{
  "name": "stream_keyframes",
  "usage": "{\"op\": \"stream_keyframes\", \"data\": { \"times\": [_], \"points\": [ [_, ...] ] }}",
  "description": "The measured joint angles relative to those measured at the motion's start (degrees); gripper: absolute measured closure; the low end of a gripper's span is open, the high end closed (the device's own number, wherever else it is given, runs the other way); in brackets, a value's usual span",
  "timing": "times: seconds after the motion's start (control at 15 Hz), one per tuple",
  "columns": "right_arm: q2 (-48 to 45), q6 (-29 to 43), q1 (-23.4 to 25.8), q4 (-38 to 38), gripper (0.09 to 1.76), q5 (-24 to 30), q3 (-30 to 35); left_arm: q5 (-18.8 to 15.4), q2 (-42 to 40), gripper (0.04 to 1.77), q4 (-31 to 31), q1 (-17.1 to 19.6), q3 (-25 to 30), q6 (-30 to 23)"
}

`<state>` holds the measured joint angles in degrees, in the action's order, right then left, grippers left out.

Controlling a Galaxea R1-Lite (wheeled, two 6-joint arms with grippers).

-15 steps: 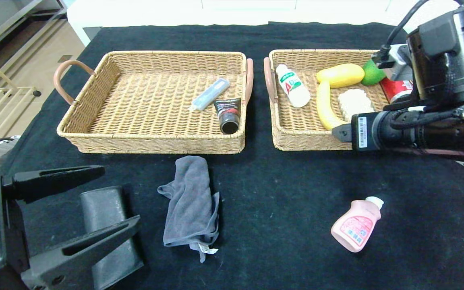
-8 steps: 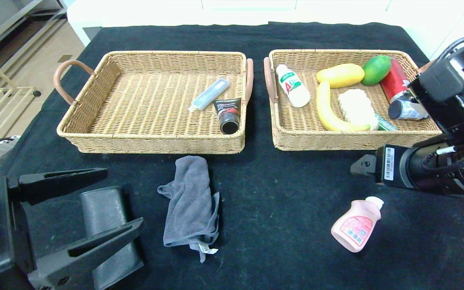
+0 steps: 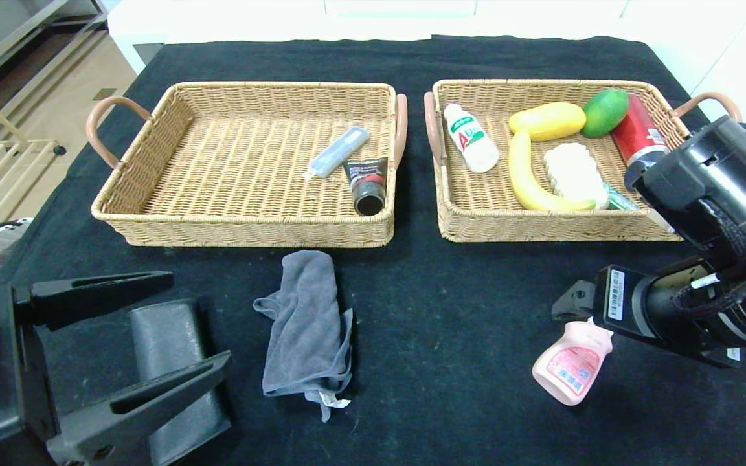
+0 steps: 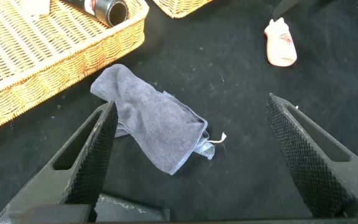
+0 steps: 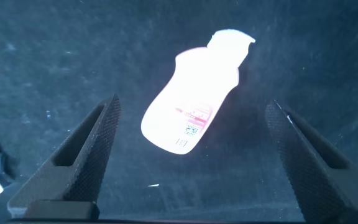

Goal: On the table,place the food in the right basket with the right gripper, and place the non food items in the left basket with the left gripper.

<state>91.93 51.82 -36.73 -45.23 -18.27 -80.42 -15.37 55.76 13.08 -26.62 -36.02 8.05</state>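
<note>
A pink bottle (image 3: pixel 570 366) lies on its side on the black cloth at the front right. My right gripper (image 3: pixel 574 309) is open and hovers just above its cap end. In the right wrist view the bottle (image 5: pixel 194 93) lies between the open fingers of the gripper (image 5: pixel 192 107). A grey cloth (image 3: pixel 305 320) lies crumpled in front of the left basket (image 3: pixel 243 233). A black pouch (image 3: pixel 172 362) lies at the front left, under my open left gripper (image 3: pixel 195 320). The left wrist view shows that gripper (image 4: pixel 191 104) open, with the grey cloth (image 4: pixel 154 121) ahead of it.
The left basket holds a black tube (image 3: pixel 366 184) and a pale blue tube (image 3: pixel 337 152). The right basket (image 3: pixel 541 230) holds a white bottle (image 3: pixel 470 137), a banana (image 3: pixel 528 175), a yellow fruit (image 3: pixel 546 120), a green fruit (image 3: pixel 603 111), a red can (image 3: pixel 637 136) and a pale biscuit (image 3: pixel 572 169).
My right arm has drawn back from over the right basket toward the table's front and come down over the pink bottle. The left gripper has barely moved.
</note>
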Motion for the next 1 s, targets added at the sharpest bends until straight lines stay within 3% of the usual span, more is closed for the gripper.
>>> {"op": "stream_keyframes", "data": {
  "times": [0.47,1.0],
  "points": [
    [1.9,1.1,0.0,0.0,0.15,0.3,0.4,0.0,0.0,0.09,0.0,0.0,0.2,0.0],
    [5.3,4.7,1.5,0.1,0.15,4.9,0.7,0.0,-0.1,0.09,0.0,0.0,0.1,0.0]
  ]
}}
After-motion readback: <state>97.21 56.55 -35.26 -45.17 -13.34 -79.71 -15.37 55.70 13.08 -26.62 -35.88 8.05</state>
